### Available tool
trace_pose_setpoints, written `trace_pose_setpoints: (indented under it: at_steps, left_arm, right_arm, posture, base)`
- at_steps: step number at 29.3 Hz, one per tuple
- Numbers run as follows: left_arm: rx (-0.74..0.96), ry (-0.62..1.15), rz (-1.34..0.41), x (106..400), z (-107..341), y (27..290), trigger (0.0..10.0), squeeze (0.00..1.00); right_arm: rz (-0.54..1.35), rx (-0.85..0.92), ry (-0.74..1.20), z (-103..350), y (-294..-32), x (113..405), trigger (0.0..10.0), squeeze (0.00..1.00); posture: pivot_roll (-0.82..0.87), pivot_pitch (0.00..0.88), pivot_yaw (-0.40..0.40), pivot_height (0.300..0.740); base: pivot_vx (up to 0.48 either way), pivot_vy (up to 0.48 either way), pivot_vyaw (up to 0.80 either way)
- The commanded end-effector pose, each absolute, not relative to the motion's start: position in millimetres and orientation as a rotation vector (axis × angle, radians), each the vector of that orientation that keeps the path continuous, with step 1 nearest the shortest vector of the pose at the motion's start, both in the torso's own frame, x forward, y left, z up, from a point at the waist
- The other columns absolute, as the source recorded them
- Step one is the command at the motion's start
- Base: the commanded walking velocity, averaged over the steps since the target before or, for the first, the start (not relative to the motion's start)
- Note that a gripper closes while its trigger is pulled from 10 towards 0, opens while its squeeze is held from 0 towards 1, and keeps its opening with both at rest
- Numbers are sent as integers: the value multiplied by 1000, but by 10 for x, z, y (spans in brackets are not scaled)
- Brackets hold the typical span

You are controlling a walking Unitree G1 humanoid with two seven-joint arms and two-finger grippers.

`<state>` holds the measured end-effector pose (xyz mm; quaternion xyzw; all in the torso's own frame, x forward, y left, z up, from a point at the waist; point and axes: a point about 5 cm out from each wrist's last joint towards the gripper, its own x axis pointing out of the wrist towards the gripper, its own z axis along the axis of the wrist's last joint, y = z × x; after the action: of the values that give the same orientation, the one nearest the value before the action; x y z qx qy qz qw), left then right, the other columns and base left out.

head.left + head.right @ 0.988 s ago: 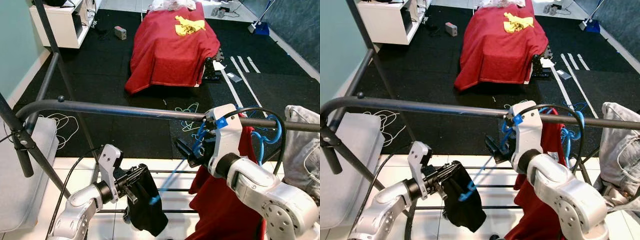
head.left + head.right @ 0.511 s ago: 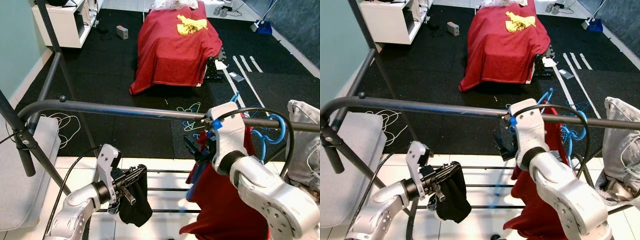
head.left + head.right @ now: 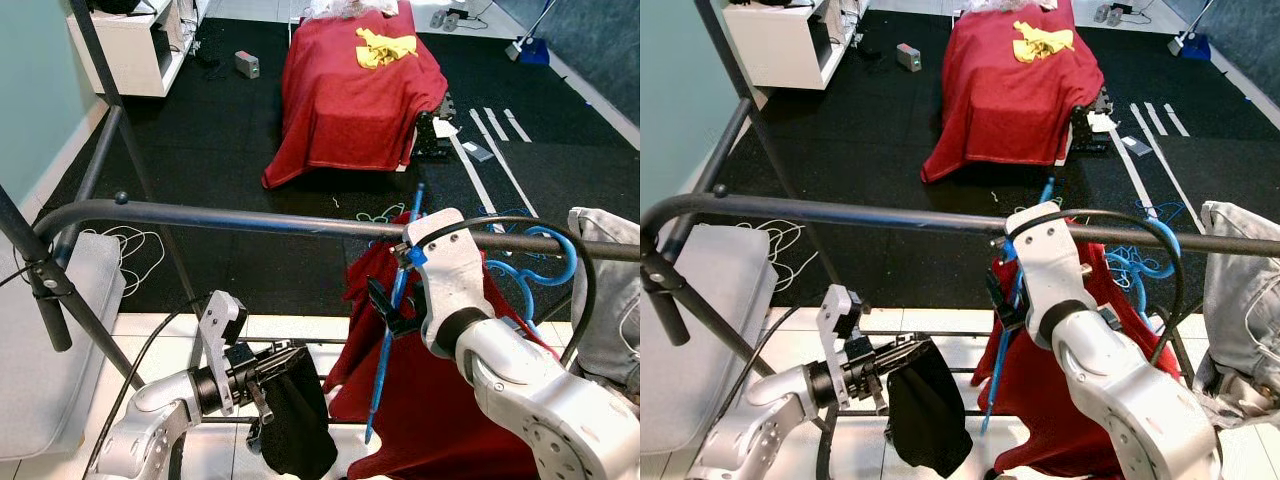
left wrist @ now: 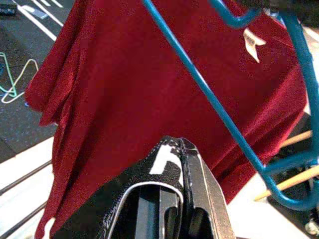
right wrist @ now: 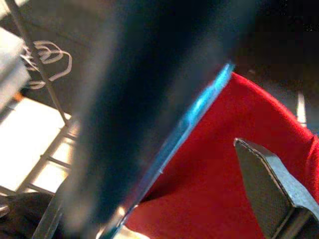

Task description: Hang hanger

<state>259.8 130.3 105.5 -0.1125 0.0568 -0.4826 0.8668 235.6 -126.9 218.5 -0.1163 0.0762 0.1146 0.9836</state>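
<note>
Blue hanger with a red shirt held up at the clothes rail.

From the head views we see our right gripper (image 3: 385,308) just under the dark rail (image 3: 230,220), its fingers clamped on the blue hanger (image 3: 388,340), which stands nearly upright with the red shirt (image 3: 440,400) draped behind it. Our left gripper (image 3: 262,368) sits lower, fingers closed on a black cloth (image 3: 295,425) hanging down. A grey garment (image 3: 605,290) hangs on the rail further right. In the left wrist view the black cloth (image 4: 124,199) wraps the fingers, with the hanger's blue wire (image 4: 219,109) crossing the red shirt (image 4: 129,84). In the right wrist view a blurred dark bar lies beside the blue wire (image 5: 189,129) and one finger (image 5: 269,184) over red fabric.
</note>
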Motion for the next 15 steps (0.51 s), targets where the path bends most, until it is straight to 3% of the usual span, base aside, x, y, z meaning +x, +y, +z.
trace_pose_setpoints:
  at_steps: [1, 8, 15]
  left_arm:
    - [-260, 132, -1010, 2571, 1038, 1315, 10000, 0]
    - [-306, 137, -1042, 2528, 1057, 1328, 10000, 0]
    - [-324, 148, -1085, 2487, 1051, 1300, 10000, 0]
  right_arm:
    - [218, -224, 120, 2202, -1283, 2323, 10000, 0]
    - [78, -242, 48, 2205, -1462, 2238, 10000, 0]
    - [107, -205, -31, 2313, -1410, 2185, 10000, 0]
  posture:
    - [-65, 172, -35, 740]
    - [-64, 175, -34, 740]
    - [-71, 170, -33, 740]
  base:
    - [0, 0, 0]
    - [0, 0, 0]
    - [0, 0, 0]
